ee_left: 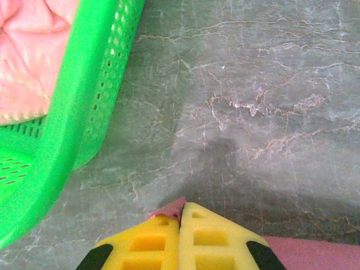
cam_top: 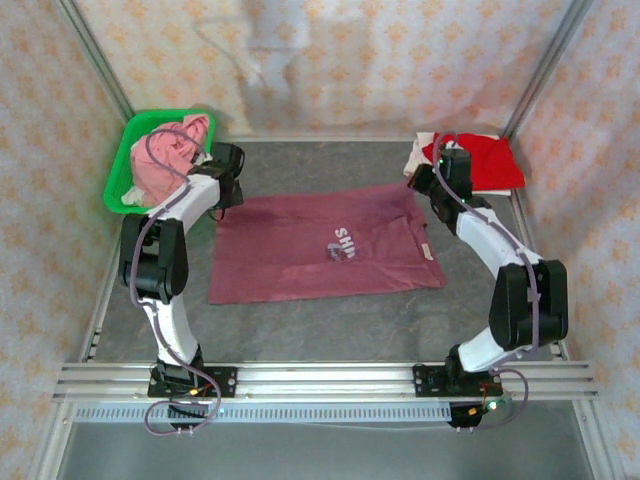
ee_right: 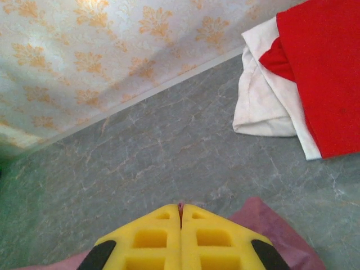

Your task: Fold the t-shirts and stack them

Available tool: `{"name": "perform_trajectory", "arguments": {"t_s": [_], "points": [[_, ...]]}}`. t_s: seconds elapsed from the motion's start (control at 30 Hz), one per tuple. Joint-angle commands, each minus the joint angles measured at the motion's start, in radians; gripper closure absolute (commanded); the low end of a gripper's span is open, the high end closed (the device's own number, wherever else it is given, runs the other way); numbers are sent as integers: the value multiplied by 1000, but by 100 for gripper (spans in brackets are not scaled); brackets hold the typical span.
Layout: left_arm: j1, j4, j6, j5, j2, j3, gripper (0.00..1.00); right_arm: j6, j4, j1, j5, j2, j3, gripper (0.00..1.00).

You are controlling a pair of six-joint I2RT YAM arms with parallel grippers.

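Maroon t-shirt (cam_top: 320, 250) spread flat at centre of table (cam_top: 320, 330), print facing up. Left gripper (ee_left: 181, 207) at shirt's far-left corner, fingers clenched, pinching sliver of maroon cloth. Right gripper (ee_right: 180, 208) at far-right corner, fingers clenched on maroon edge too. Pink t-shirt (cam_top: 165, 165) bunched in green basket (cam_top: 118, 185), far left, just beside left gripper. Red t-shirt (cam_top: 485, 160) lies atop white t-shirt (cam_top: 413, 157), far right, apart from maroon shirt.

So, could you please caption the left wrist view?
Left gripper shut on maroon t-shirt corner, beside green basket.
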Motion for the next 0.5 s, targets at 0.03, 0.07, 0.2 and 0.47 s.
{"name": "perform_trajectory", "arguments": {"t_s": [0.03,0.07,0.2,0.47], "points": [[-12,11,0,-55,-50,-56,97,12,37,-4,0,-62,-65,100],[-15,8,-2,-59,-54,-63,97,14,46,-4,1,-73,-84,100],[-27,18,-11,-83,-71,-108,97,18,54,-4,-9,-107,-125,100],[-41,36,-26,-126,-91,-156,96,20,68,-5,-7,-171,-181,100]]}}
